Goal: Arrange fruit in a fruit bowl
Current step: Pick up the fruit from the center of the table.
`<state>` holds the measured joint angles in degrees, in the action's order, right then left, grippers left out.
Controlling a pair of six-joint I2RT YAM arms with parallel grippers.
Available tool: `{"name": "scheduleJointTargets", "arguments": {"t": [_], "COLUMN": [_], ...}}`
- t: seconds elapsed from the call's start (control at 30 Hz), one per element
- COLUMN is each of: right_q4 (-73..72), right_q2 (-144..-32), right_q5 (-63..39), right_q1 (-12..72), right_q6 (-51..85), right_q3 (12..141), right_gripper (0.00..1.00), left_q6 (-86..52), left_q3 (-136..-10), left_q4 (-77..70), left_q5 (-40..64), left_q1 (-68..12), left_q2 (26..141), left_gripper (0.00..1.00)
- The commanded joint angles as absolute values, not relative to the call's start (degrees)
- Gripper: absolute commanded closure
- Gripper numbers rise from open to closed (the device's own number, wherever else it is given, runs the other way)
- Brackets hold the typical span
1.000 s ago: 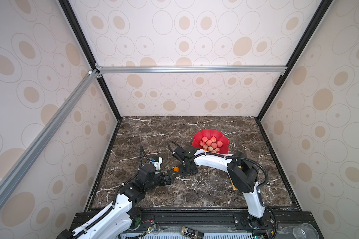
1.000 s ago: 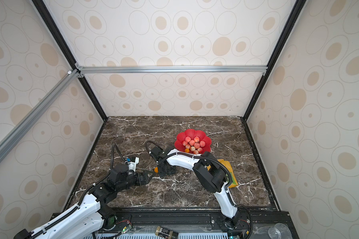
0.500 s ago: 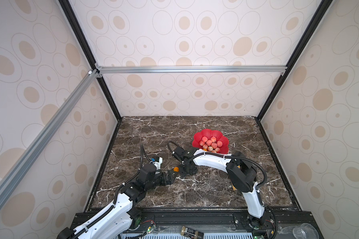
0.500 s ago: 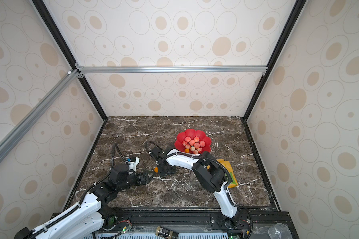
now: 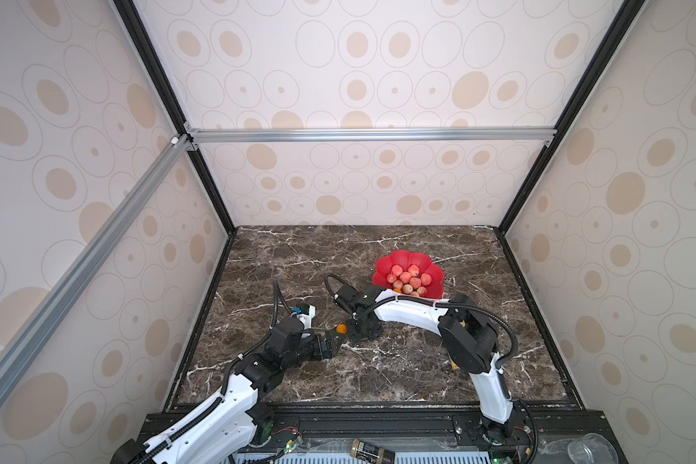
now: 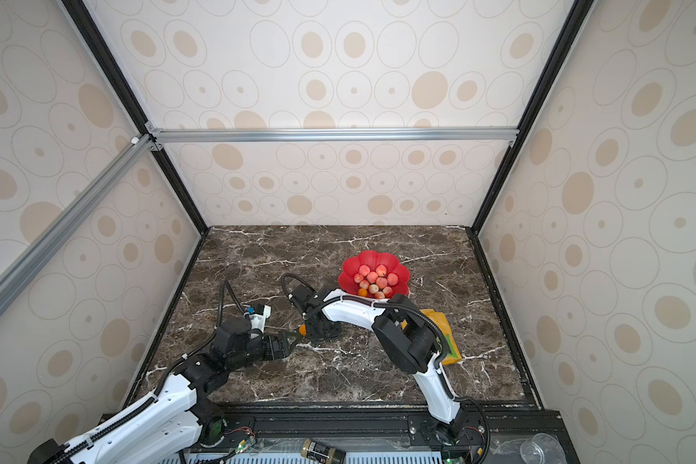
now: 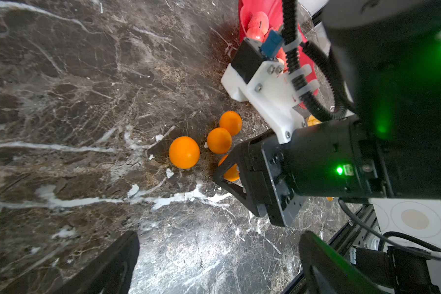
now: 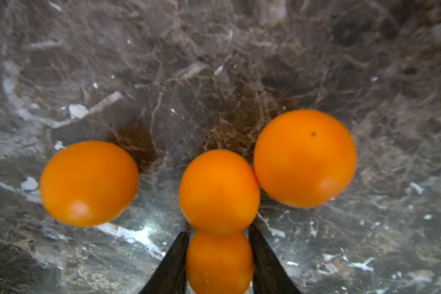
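Observation:
The red scalloped fruit bowl [image 5: 382,273] [image 6: 348,273] stands at the table's right middle, holding several pink-red fruits [image 5: 408,277] and an orange one. Left of it, small orange fruits lie bunched on the marble [image 7: 184,152] [image 7: 219,140] [image 7: 230,122]. My right gripper [image 8: 218,231] [image 5: 358,333] points down over them, its black fingers pressed against both sides of one orange fruit [image 8: 219,262] [image 7: 231,173], which touches a second [image 8: 219,191]. Just to the left, my left gripper [image 7: 218,264] [image 5: 338,341] hovers low with its jaws wide open and only bare marble between them.
A yellow-green snack bag [image 6: 443,325] lies on the table under the right arm's elbow. A small bottle [image 5: 372,456] and a clear cup [image 5: 591,450] sit on the front rail off the table. Walls close the table in on three sides.
The right gripper's jaws have narrowed onto the orange fruit. Both arms have stayed nearly still, and the left gripper stays wide open.

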<state>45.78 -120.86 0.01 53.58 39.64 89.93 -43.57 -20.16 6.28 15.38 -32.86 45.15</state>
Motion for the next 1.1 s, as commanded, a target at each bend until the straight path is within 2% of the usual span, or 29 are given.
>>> {"name": "scheduleJointTargets", "arguments": {"t": [0.0,0.33,0.67,1.07], "right_q4": [46.66,46.76,46.76,47.18], "right_q2": [-122.09,-120.47,-113.58,-106.91], "right_q5": [0.62,0.79,0.87,1.41], "right_q1": [54.00,54.05,54.00,49.96], "right_q6": [40.41,40.47,40.78,39.33], "right_q3": [91.05,89.93,85.18,79.22], "right_gripper": [0.61,0.63,0.63,0.63], "left_q6": [-42.45,-42.19,-41.19,-39.55], "left_q3": [-21.86,-22.24,-22.98,-28.37], "left_q4": [5.98,5.32,2.14,-7.01], "left_q5": [15.62,15.71,17.15,19.89], "left_q1": [-33.24,-33.20,-33.27,-33.60], "left_q2": [45.56,45.97,46.71,58.21], "left_gripper": [0.01,0.01,0.02,0.01]}}
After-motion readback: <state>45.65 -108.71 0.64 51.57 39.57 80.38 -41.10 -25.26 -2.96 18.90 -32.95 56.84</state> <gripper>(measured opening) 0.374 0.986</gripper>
